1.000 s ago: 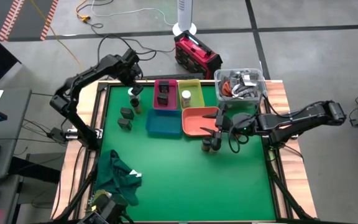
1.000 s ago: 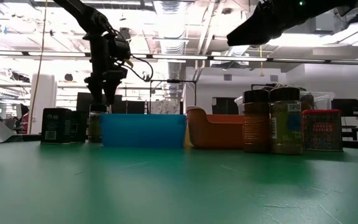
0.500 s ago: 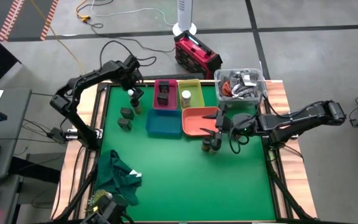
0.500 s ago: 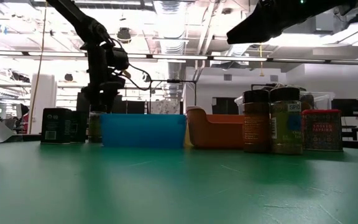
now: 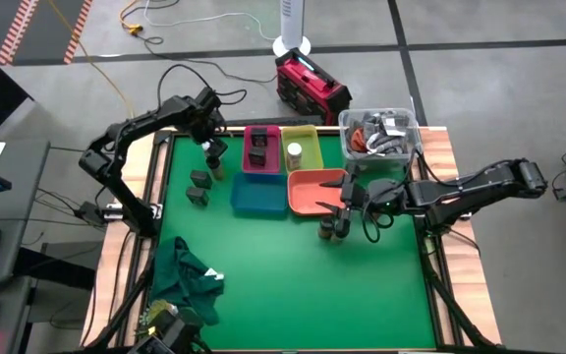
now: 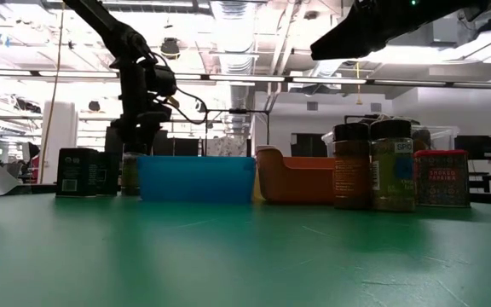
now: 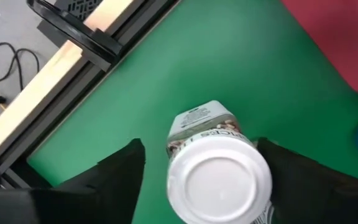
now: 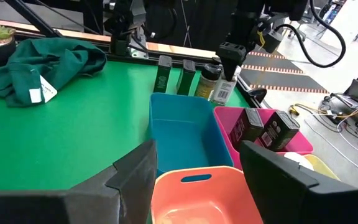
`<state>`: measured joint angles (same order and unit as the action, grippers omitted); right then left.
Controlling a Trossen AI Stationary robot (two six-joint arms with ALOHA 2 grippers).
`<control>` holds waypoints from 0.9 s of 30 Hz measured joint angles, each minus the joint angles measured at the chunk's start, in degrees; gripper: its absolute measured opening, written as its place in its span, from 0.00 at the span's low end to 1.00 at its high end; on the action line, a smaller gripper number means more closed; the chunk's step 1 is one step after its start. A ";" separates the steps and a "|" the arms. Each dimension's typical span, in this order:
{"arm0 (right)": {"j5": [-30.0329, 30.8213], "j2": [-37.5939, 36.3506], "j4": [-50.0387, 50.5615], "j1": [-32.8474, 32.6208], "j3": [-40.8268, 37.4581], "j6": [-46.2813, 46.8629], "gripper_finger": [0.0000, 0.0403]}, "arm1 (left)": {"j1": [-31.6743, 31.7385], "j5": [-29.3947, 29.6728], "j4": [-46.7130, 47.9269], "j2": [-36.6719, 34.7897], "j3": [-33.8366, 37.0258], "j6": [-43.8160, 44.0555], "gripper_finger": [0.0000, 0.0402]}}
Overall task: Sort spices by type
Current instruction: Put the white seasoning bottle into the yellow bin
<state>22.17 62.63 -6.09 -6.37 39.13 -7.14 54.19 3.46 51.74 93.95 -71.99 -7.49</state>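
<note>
My left gripper (image 7: 199, 148) (image 5: 211, 141) is open at the table's far left. Its fingers stand on either side of a white-topped round jar (image 7: 219, 180) that stands upright on the green table. A dark round jar (image 8: 207, 81) and two dark boxy tins (image 5: 198, 188) stand close by. The pink tray (image 5: 260, 149) holds two dark tins, and the yellow-green tray (image 5: 300, 147) holds a white-topped jar (image 5: 294, 150). My right gripper (image 8: 197, 149) (image 5: 345, 200) hangs open above the orange tray (image 5: 312, 192). Two dark round jars (image 6: 372, 166) and a magenta-red cube (image 6: 440, 179) stand beside that tray.
A blue tray (image 5: 258, 197) lies between the loose tins and the orange tray. A crumpled green cloth (image 5: 190, 275) lies at the near left. A clear bin of cables (image 5: 381, 133) sits at the far right corner. Bare green mat stretches across the near half.
My left gripper has come down and a little toward the table's left, so that its open fingers now flank the white-topped jar. It is still coming down slowly and closing on the jar. The jar has stayed in place.
</note>
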 joint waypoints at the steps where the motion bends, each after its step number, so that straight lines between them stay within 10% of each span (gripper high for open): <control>1: 0.00 0.00 0.00 0.00 0.00 -0.12 0.65 | 0.00 -0.19 0.17 0.00 0.00 0.00 0.68; 8: 0.00 0.00 -0.13 0.00 0.00 -0.30 0.65 | 0.00 -0.22 0.18 -0.04 0.00 -0.26 0.50; 27: 0.00 0.00 -0.13 0.02 0.00 -0.39 0.65 | -2.23 -3.22 2.32 -0.04 -11.65 -2.85 0.49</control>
<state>22.17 62.63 -6.22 -6.35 39.13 -7.53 51.97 0.24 54.06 93.91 -83.64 -10.34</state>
